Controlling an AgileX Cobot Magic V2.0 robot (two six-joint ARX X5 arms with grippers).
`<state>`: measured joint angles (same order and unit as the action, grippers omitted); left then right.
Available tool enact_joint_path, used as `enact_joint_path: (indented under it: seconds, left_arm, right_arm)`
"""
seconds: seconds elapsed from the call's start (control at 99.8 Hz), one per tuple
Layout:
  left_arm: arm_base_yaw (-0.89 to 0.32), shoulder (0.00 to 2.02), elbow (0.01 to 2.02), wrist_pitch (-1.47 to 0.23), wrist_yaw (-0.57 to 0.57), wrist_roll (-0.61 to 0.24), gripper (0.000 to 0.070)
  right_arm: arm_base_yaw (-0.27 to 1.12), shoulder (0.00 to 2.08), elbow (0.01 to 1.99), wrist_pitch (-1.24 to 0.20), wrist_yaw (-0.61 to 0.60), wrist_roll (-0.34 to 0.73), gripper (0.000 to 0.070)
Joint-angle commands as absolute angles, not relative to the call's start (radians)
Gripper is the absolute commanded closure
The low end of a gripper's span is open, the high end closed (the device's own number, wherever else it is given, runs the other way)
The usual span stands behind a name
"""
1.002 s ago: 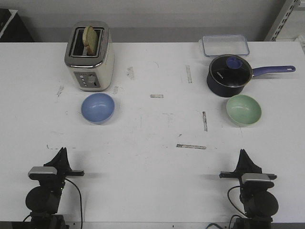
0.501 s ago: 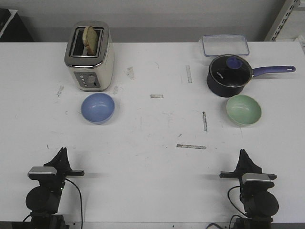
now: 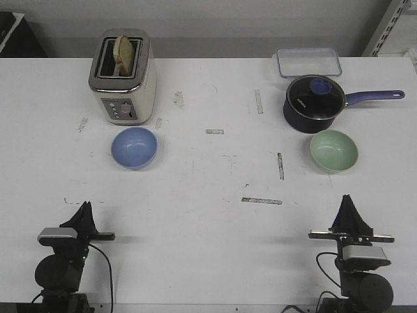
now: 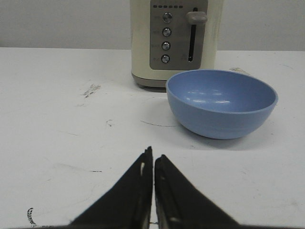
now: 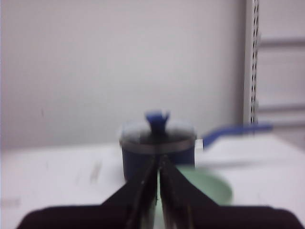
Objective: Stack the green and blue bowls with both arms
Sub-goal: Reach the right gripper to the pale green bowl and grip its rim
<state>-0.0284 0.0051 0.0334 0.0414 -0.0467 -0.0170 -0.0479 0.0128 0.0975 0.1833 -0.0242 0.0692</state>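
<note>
Right gripper shifted rightward, apparently closed in blur, left gripper closed, bowls unmoved

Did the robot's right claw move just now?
Yes. The right claw shifted to the robot's right, while the pale green round bowl stayed put.

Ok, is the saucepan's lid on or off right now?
On. The glass lid sits flat over the saucepan, its blue knob up, in the front view; the blurred right wrist view agrees.
</note>
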Motion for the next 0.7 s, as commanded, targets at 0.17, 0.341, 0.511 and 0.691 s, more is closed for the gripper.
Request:
enact_joint_path:
  seconds: [0.17,0.341,0.511,0.691]
  left_arm:
    - [-0.028,0.003,0.013,0.054,-0.045,-0.019,0.0699]
    - [-0.028,0.003,0.013,0.054,-0.045,-0.019,0.0699]
    - [-0.028,0.003,0.013,0.054,-0.045,-0.019,0.0699]
    - [-0.028,0.003,0.013,0.054,-0.045,-0.019,0.0699]
  right_arm:
    - [-0.050,0.292,0.514,0.017,-0.021,0.077,0.0700]
    - [-0.062,0.603,0.845,-0.222,0.008,0.074,0.0700]
    - [-0.125,0.863,1.088,-0.433,-0.023,0.033,0.0687]
    - [-0.223,1.065,1.186,-0.534,-0.142,-0.009,0.0511]
